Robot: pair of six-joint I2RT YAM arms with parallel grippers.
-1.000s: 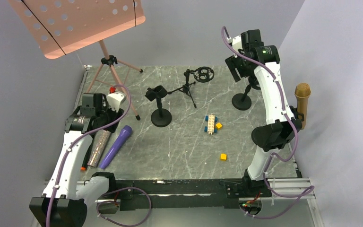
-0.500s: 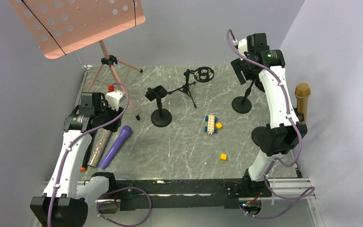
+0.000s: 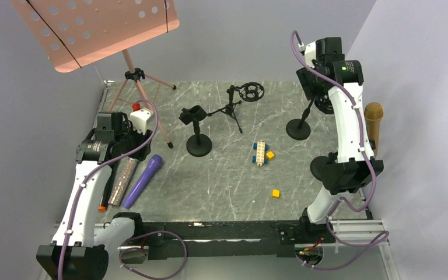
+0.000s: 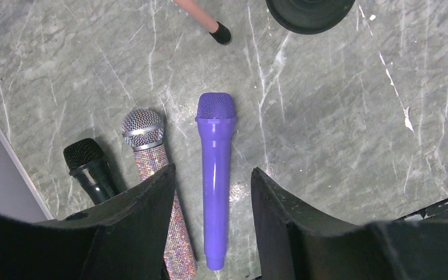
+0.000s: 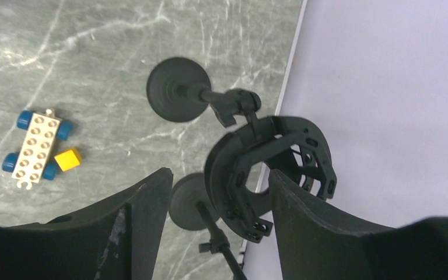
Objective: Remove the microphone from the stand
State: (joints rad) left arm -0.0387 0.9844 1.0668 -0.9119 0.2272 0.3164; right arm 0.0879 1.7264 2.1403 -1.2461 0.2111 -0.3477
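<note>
right gripper (image 5: 217, 178) is hanging over the far-right stand (image 5: 178, 90), jaws standing apart and gripping nothing. The cage (image 5: 268, 125) showing between its fingers is sitting empty, with no mic in it.

Target is looking like the black cage. The gold mic (image 3: 374, 116) is standing at the right edge by the wall (image 3: 420, 116), head up, long axis roughly upright. Its lower body is hiding behind the right forearm (image 3: 345, 125) in the top view, so I can't see its clip. The right wrist view is showing a second base (image 5: 188, 201) at the right edge of the table (image 3: 227, 175), nearer than the first, with its stem running toward the near side. I'm guessing that's carrying the gold mic, but can't confirm.

Key relation: the cage is sitting between the right gripper's open fingers. The right arm is by far the nearer one. I'm expecting it to close on the cage.

left gripper (image 4: 213, 172) is hovering open and empty on the left, above the purple mic (image 3: 143, 182). That one is lying flat beside the glitter mic (image 3: 122, 181) and the black mic (image 4: 90, 169). The whole table is sitting between it and the cage, so it's out of play.
</note>
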